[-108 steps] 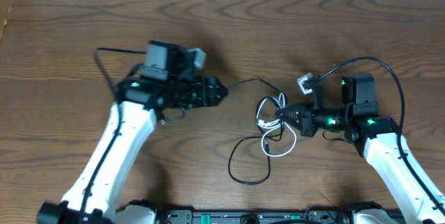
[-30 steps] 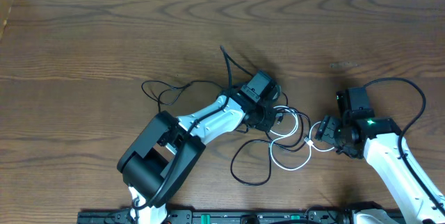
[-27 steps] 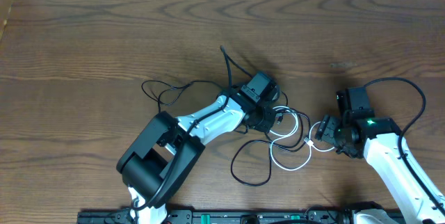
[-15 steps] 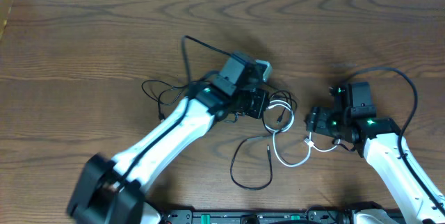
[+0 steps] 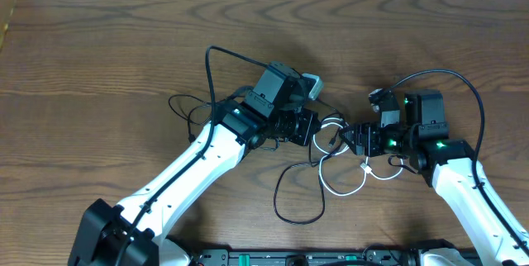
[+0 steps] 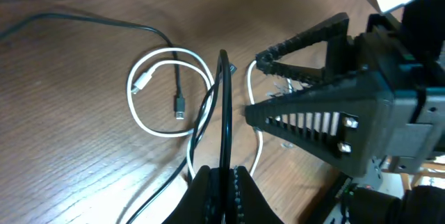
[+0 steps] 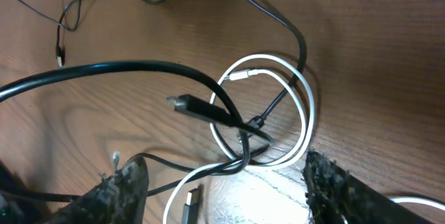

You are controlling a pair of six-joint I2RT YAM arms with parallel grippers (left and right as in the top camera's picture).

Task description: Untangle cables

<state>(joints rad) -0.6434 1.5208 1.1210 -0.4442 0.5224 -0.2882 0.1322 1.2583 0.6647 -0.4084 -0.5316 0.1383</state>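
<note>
Probably a robotics lab: wood-grain table (image 5: 99, 43) with white robot arms (image 5: 178, 171) mounted at its edge.

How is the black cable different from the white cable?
The black cable is dark; the white cable is pale. The black cable is pinched in the left tool, while the white cable lies free on the table. The white cable curls in a round loop; the black cable wanders in wide bends. Both are thin, have small plugs, and cross each other.

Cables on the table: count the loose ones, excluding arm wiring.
2. White cable looped by the right gripper; black cable pinched in the left gripper, crossing the white one. Tangle may hide more.
</note>
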